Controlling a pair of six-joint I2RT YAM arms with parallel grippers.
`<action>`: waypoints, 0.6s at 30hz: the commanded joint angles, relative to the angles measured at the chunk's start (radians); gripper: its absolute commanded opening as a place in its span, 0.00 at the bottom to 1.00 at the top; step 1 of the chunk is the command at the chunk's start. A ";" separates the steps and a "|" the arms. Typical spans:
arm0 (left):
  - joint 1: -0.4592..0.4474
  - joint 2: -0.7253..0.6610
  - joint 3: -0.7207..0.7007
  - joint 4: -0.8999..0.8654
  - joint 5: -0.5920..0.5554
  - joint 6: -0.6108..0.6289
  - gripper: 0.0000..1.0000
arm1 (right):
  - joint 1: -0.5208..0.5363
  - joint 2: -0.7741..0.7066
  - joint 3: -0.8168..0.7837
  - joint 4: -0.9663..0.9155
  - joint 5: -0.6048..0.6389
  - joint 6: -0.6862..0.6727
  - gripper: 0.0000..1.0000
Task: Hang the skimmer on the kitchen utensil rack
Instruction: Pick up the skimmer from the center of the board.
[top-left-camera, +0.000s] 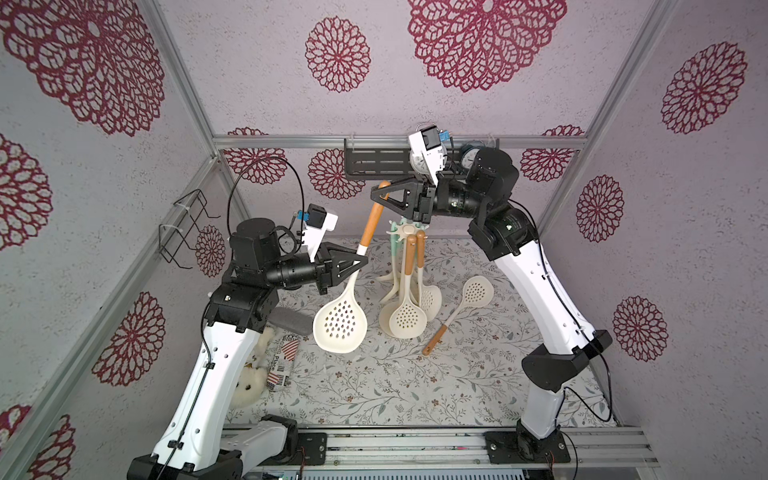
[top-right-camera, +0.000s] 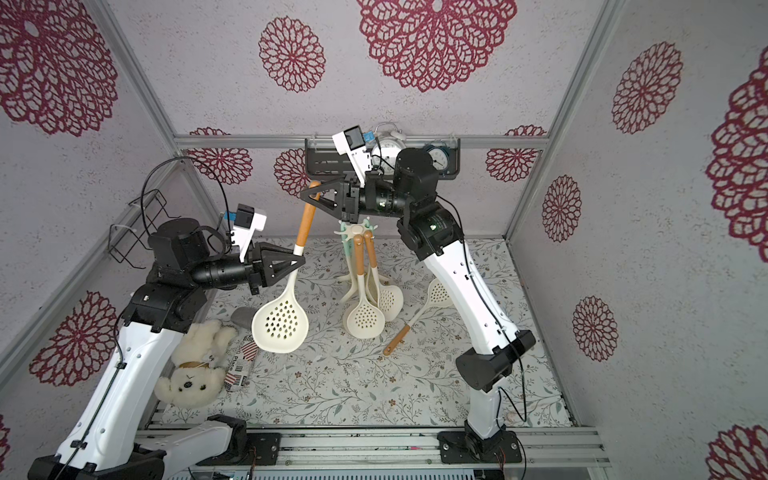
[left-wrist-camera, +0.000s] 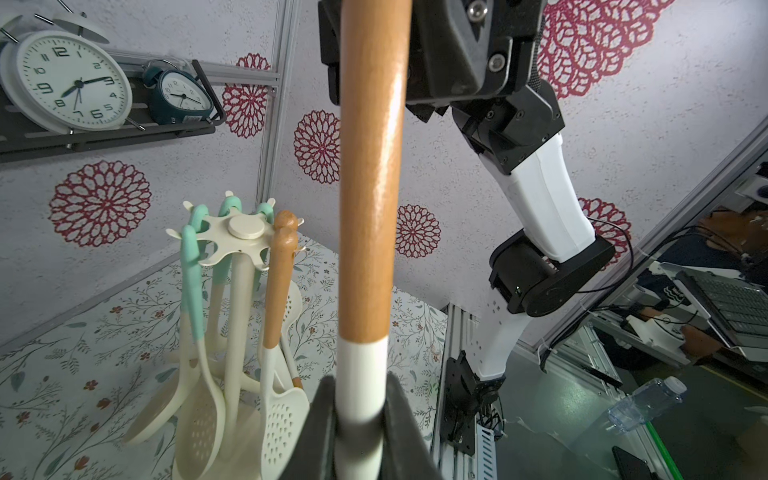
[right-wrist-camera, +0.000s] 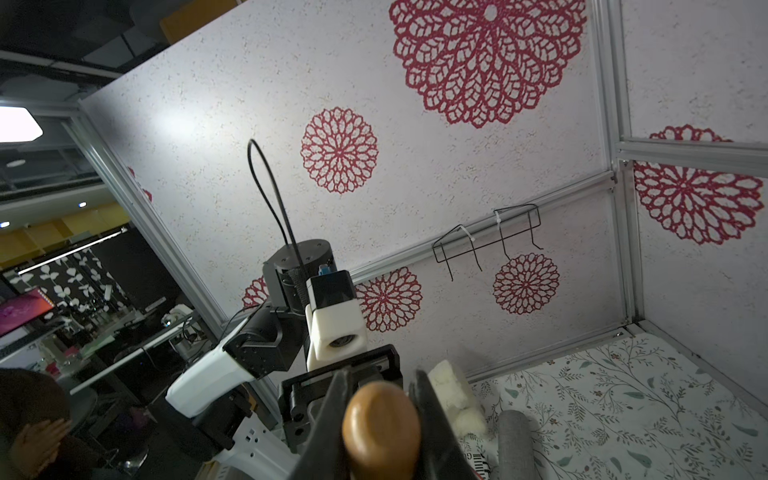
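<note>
A skimmer (top-left-camera: 340, 322) with a cream perforated head and a brown handle (left-wrist-camera: 370, 187) hangs steeply tilted in the air, left of the kitchen utensil rack (top-left-camera: 409, 230). My left gripper (top-left-camera: 360, 259) is shut on its white neck, seen close in the left wrist view (left-wrist-camera: 360, 415). My right gripper (top-left-camera: 381, 194) is closed round the handle's rounded top end (right-wrist-camera: 380, 424). The cream rack stands at mid-table, and several utensils hang from the hooks of its crown (left-wrist-camera: 245, 228).
Another skimmer (top-left-camera: 478, 293) lies flat on the floral mat, right of the rack. A teddy bear (top-right-camera: 191, 374), a grey roll (top-left-camera: 291, 322) and a printed packet (top-left-camera: 282, 361) lie by the left arm. A dark shelf (top-left-camera: 374, 162) with two clocks hangs behind.
</note>
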 joint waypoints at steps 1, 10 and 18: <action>-0.026 -0.013 0.011 -0.041 -0.086 -0.004 0.34 | -0.003 -0.038 0.023 -0.031 0.034 -0.107 0.00; -0.222 -0.139 -0.095 -0.039 -0.589 0.031 0.73 | 0.075 -0.112 -0.014 -0.313 0.367 -0.250 0.00; -0.331 -0.175 -0.150 -0.022 -0.825 0.081 0.73 | 0.113 -0.208 -0.175 -0.331 0.518 -0.158 0.00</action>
